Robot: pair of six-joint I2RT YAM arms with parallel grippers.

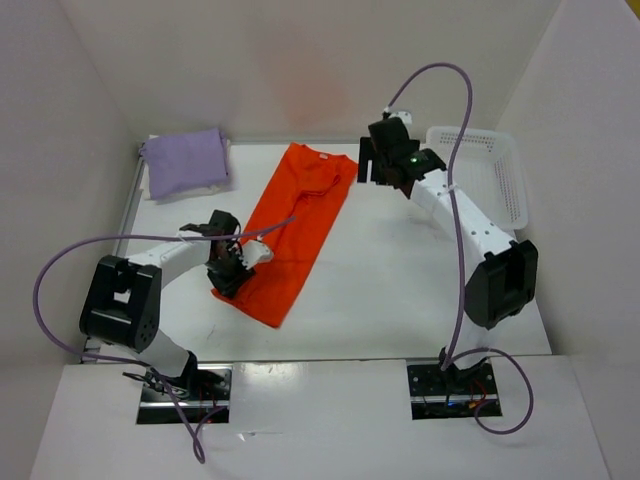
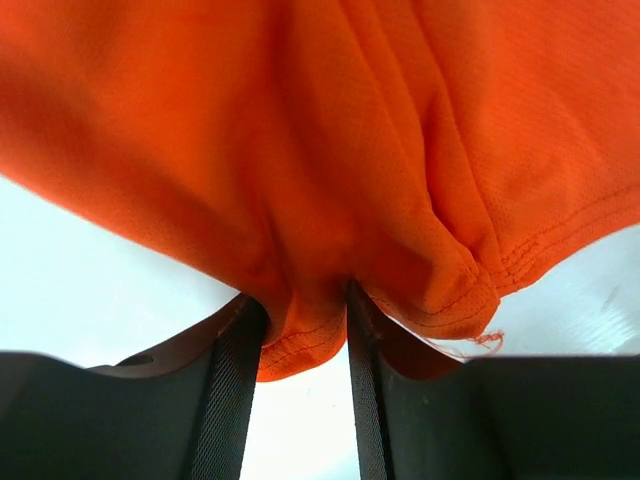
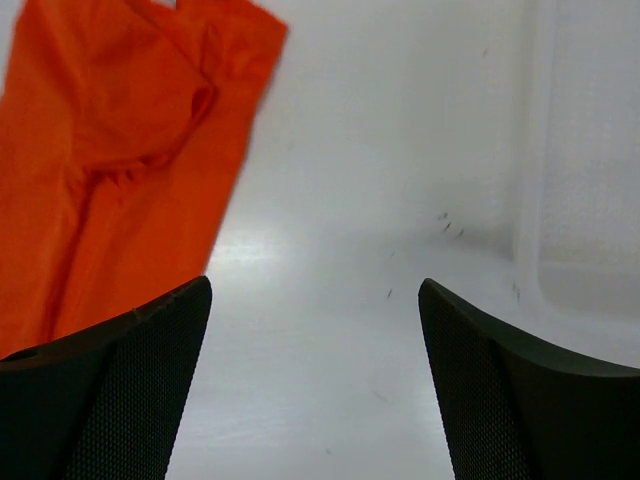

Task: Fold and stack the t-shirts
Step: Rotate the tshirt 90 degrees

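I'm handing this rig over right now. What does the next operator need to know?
Left gripper: part open on the near hem of the orange t-shirt.
Right gripper: open, holding nothing, above the table beside the shirt's collar end.
Purple t-shirt: folded, at the far left corner.
Done: orange t-shirt lies folded into a long strip.
Left: fold it crosswise, then stack it on the purple one.

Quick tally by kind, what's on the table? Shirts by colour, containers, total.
Orange mesh-fabric t-shirt, folded into a long strip: 1
Folded lavender t-shirt: 1
White plastic lattice basket: 1
Total: 3 (a white layer under the lavender one is not counted, as I can't tell what it is)
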